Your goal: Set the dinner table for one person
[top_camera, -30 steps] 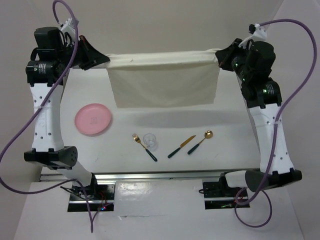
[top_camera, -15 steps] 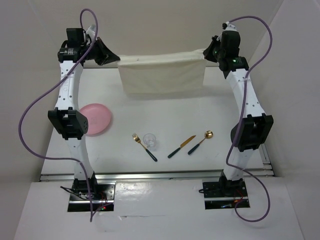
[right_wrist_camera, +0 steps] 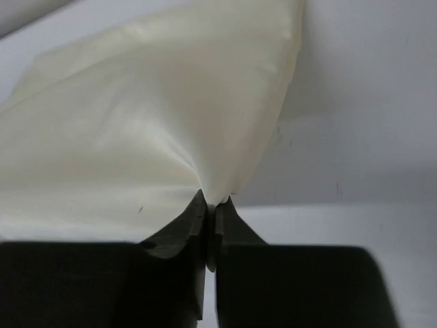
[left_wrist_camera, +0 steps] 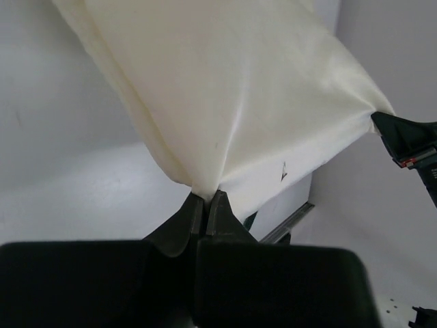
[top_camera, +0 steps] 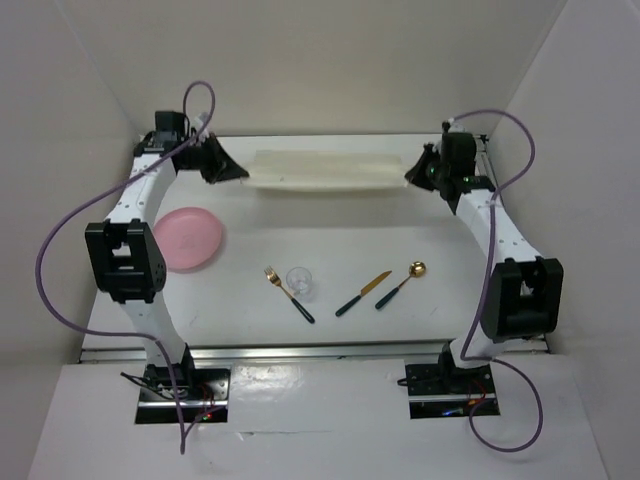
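- Your left gripper (top_camera: 238,174) is clenched on the left end of the cream cloth (top_camera: 318,170), far side of the dinner table (top_camera: 450,250), as seen from above.
- Your right gripper (top_camera: 412,178) is pinched tight on the cloth's opposite end, and the fabric is stretched between the two arms.
- In the left wrist view, the jaws meet on a gathered corner, with folds fanning out from the grip and the other gripper's tip at the far corner.
- In the right wrist view, the fingers (right_wrist_camera: 184,222) are pressed together on a bunched corner of the cloth.
- You cannot tell from these views whether the cloth touches the tabletop.
- The white dinner table runs from the arm bases to the back wall.
- A pink plate (top_camera: 188,238) lies on its left side.
- Nearer the bases, in a row: a fork (top_camera: 288,293) with a clear glass (top_camera: 300,281) just beside it, then a knife (top_camera: 362,293) and a spoon (top_camera: 400,284), all well apart from the cloth.
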